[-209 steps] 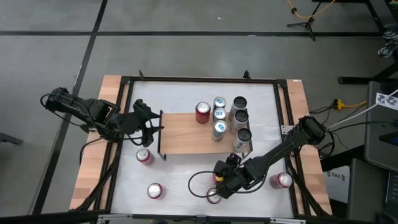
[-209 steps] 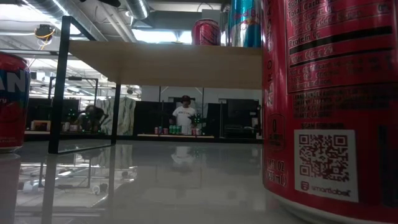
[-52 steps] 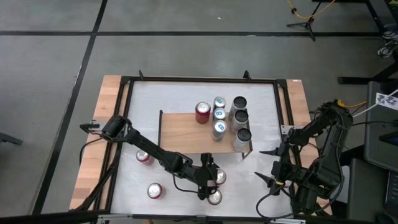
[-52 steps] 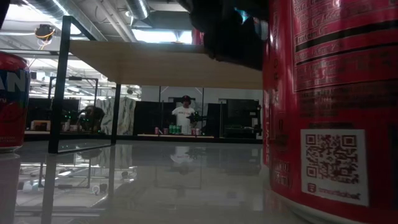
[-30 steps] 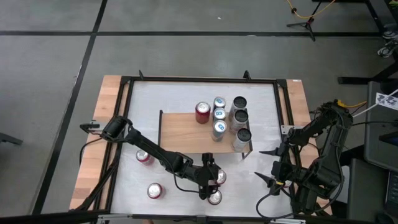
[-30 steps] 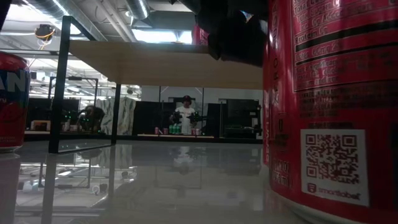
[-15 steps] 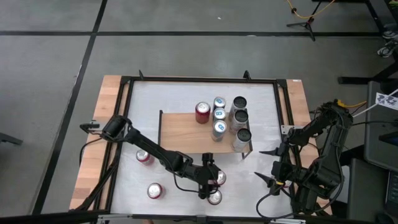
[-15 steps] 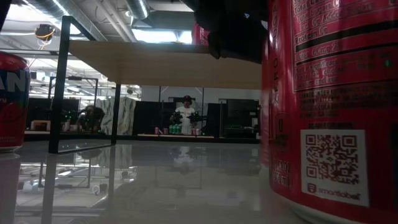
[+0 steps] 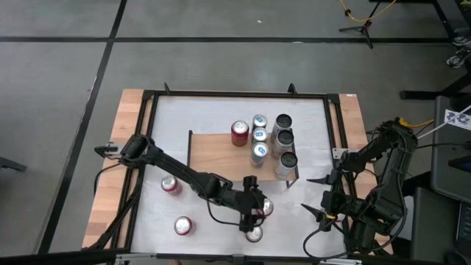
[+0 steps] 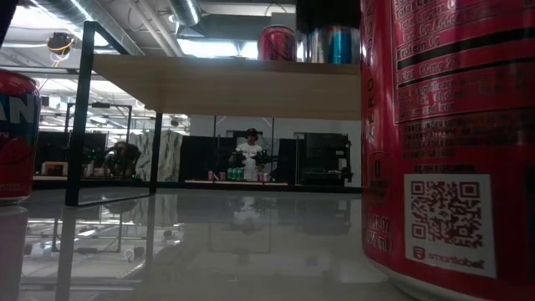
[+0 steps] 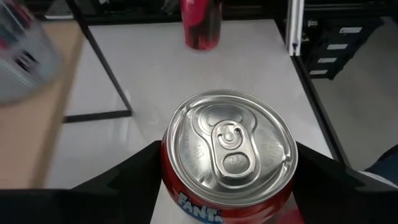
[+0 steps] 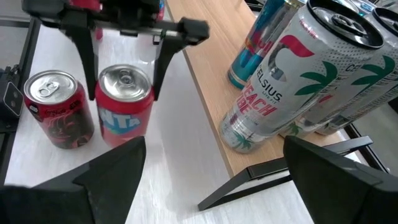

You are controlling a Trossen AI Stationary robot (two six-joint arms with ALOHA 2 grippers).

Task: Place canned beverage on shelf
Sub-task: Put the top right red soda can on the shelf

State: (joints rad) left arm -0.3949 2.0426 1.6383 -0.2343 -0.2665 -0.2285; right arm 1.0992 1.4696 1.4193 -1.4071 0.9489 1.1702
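Note:
A red Fanta can (image 11: 227, 143) stands upright between the fingers of my left gripper (image 9: 261, 209), which is shut on it just off the near edge of the shelf (image 9: 217, 158). The right wrist view shows the same can (image 12: 124, 102) with one dark finger on each side. The shelf's wooden top carries a red can (image 9: 239, 133), slim blue-topped cans (image 9: 259, 136) and tall cans (image 9: 284, 143). My right gripper (image 9: 316, 195) waits open near the table's right edge. My left gripper pinches the Fanta can's side wall just below the rim (image 12: 149, 93) between its two fingers, one on each side. The fingers (image 12: 163, 59) come slanting down from the table's left. The can sits upright; my right gripper's own finger hides its bottom.
A dark red can (image 12: 59, 109) stands right beside the held one, close to the low camera (image 10: 451, 142). Two more red cans (image 9: 171, 185) (image 9: 183, 225) stand at the near left. The shelf's left half is bare wood. A black frame (image 9: 151, 96) rims the table.
My left gripper has come down and well over toward the table's right edge, then gone up a little with the Fanta can. In the low view its dark shape has risen away from in front of the shelf board. The can stays upright.

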